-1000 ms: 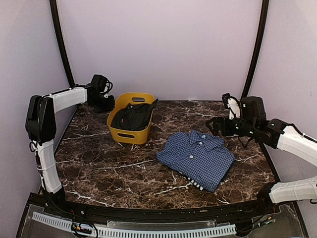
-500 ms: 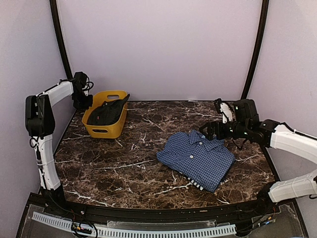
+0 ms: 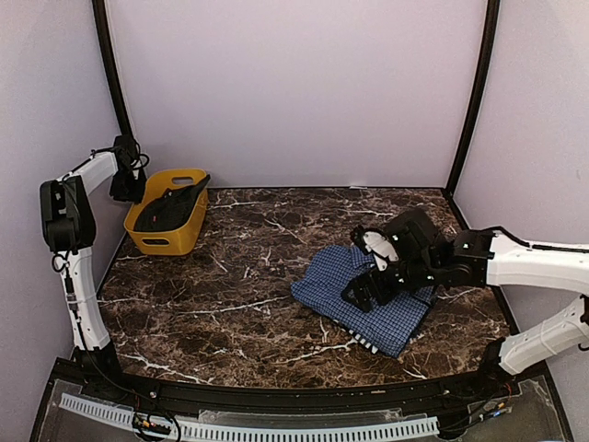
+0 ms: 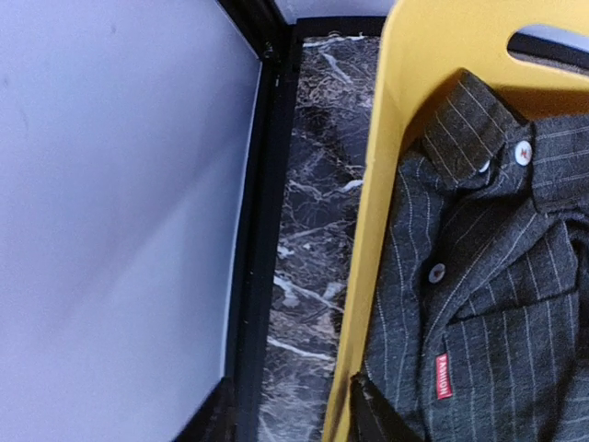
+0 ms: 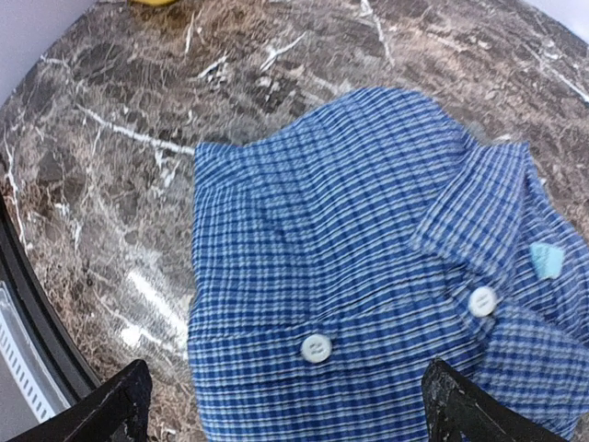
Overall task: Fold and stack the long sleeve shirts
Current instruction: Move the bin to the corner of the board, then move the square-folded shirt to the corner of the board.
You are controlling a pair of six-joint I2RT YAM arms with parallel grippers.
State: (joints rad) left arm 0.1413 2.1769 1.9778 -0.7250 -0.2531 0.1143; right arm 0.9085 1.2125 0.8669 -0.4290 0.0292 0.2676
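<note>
Yellow basket got dragged further into the counter's back-left corner, with the black pinstriped shirt inside. Blue checked shirt lies folded front-right, and the right gripper hangs wide apart over it. Left gripper straddles the basket wall, jaws parted.

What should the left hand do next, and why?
Probably shift inward over the yellow basket and reach down for the black shirt: it lies unfolded inside, the left hand straddles the rim holding nothing, and the blue shirt already lies folded.
</note>
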